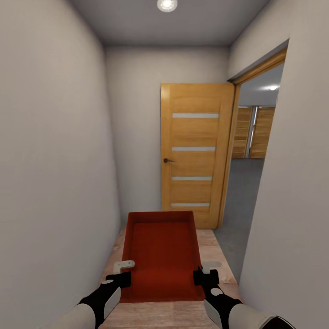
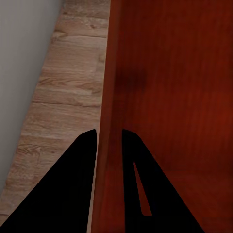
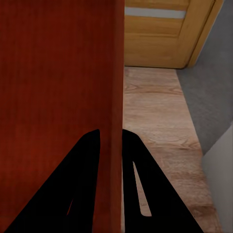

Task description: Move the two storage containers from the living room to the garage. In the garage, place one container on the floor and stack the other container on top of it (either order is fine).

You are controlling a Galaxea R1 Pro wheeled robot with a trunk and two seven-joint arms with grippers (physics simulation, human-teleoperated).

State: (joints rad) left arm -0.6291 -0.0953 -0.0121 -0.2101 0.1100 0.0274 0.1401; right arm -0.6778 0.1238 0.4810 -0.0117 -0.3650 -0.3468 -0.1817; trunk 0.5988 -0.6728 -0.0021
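Container: one red-orange storage container [image 1: 161, 249] held level between both grippers, above a wood-plank floor [image 1: 214, 249].
Left gripper [image 2: 109, 138]: fingers pinch the container's left wall, one finger each side.
Right gripper [image 3: 111, 138]: fingers pinch the right wall likewise.
Beyond the fingertips: wooden door [image 1: 196, 153]; doorway to grey concrete floor [image 1: 242, 192].

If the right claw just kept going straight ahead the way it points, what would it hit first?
Probably the open wooden door ahead; the right gripper, fingers clamped on the container's wall, points along it. Depth is unclear.
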